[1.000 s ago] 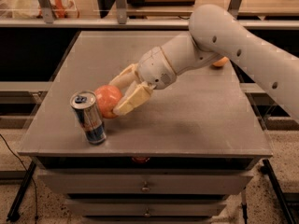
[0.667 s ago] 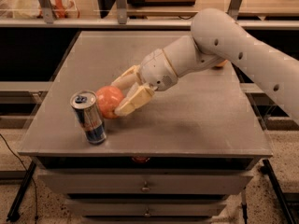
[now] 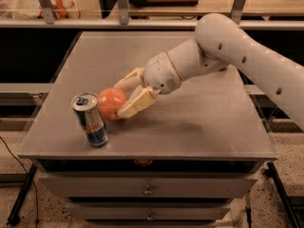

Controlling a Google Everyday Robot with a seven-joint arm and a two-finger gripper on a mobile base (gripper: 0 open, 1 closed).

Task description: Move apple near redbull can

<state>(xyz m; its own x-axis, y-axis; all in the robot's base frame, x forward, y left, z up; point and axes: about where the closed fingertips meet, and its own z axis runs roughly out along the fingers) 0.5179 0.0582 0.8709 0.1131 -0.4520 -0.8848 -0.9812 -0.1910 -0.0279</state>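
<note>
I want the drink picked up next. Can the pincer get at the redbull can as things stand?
Probably not yet: the pincer, just beside the redbull can, is opening at the apple, which sits between them. The upright can is otherwise unobstructed.

A robot test lab, set up like a workshop bay.
A white robot arm (image 3: 237, 51) reaches over a grey metal-topped cabinet (image 3: 204, 127) with plain drawers (image 3: 147, 190). Its gripper (image 3: 118, 99) sits low over the front left of the top, fingers opening at an apple (image 3: 110, 104) just beside a drink can (image 3: 90, 120). Behind the cabinet runs a long shelf rack (image 3: 156, 23) with metal uprights. The floor (image 3: 289, 184) is hard and speckled, and a black cable (image 3: 16, 163) trails over it at the left.
</note>
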